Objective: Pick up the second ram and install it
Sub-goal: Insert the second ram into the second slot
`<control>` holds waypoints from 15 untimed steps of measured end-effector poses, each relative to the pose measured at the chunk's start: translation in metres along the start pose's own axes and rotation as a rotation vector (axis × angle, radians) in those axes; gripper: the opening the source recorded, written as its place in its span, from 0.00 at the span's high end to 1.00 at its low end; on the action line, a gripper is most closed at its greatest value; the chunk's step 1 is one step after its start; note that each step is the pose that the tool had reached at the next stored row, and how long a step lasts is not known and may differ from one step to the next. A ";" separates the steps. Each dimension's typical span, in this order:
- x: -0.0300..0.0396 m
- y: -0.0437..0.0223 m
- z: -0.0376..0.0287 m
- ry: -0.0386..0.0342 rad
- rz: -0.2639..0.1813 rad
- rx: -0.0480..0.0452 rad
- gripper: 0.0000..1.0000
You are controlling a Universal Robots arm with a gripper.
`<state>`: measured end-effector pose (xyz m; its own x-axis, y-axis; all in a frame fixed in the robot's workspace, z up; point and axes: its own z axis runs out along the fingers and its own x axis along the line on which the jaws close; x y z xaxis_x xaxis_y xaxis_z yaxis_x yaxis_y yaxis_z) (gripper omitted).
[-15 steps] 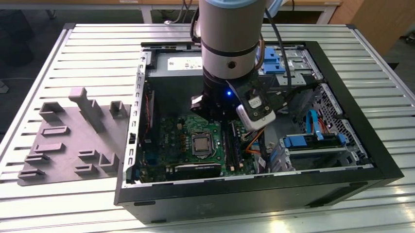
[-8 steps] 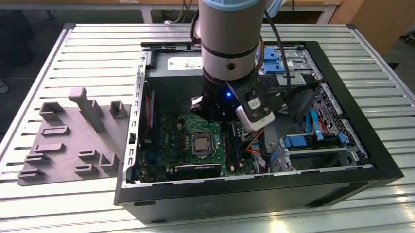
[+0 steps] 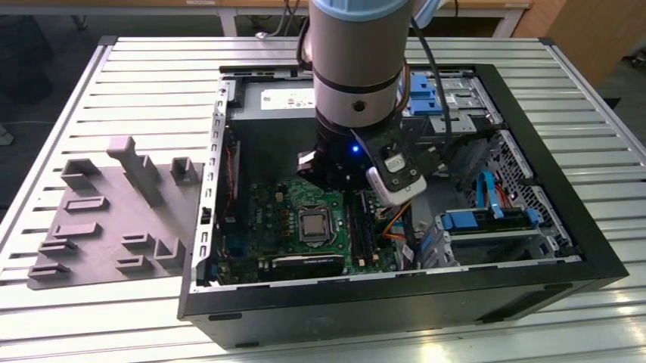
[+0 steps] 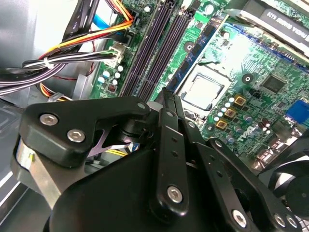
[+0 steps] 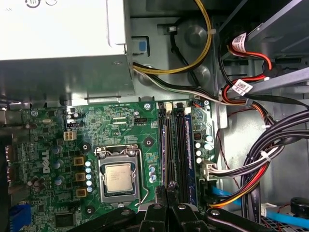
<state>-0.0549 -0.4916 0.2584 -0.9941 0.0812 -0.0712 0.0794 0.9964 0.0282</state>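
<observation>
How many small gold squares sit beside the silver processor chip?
3 gold square parts, stacked in one row alongside the silver processor chip on the green board. Others may be hidden.

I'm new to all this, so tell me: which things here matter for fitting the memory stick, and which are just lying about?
In the job: pincer, memory slots, motherboard.
Just lying about: grey fixture tray, processor, power supply, cable bundles, blue drive caddies.
</observation>
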 end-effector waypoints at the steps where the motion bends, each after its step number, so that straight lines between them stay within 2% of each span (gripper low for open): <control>1: 0.0000 0.0000 0.0003 0.0000 0.001 0.0001 0.88; 15: 0.0003 0.0001 0.0046 -0.0002 0.008 0.0005 0.88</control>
<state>-0.0549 -0.4913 0.2538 -0.9935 0.0889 -0.0712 0.0871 0.9958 0.0282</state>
